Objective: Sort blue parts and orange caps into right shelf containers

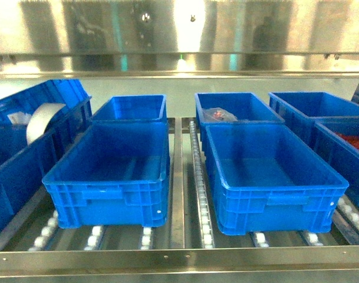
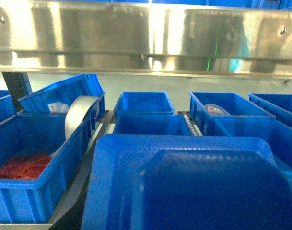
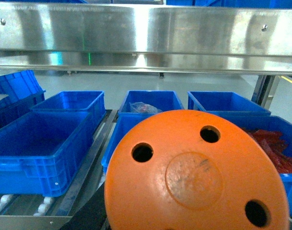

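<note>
A blue part (image 2: 184, 182), a moulded tray-like piece, fills the lower left wrist view and hangs close in front of the shelf; it hides my left gripper's fingers. A round orange cap (image 3: 193, 177) with three holes in its face fills the lower right wrist view the same way and covers my right gripper's fingers. Neither gripper shows in the head view. The right shelf containers are bright-blue crates: an empty front one (image 1: 273, 194) and one behind it (image 1: 235, 106) holding a clear bag (image 1: 219, 114).
Two more empty blue crates stand at centre left, front (image 1: 108, 194) and back (image 1: 132, 109). A tilted crate with a white roll (image 1: 40, 121) is at far left. A far-right crate holds red pieces (image 1: 356, 141). A steel shelf beam (image 1: 179, 35) runs overhead.
</note>
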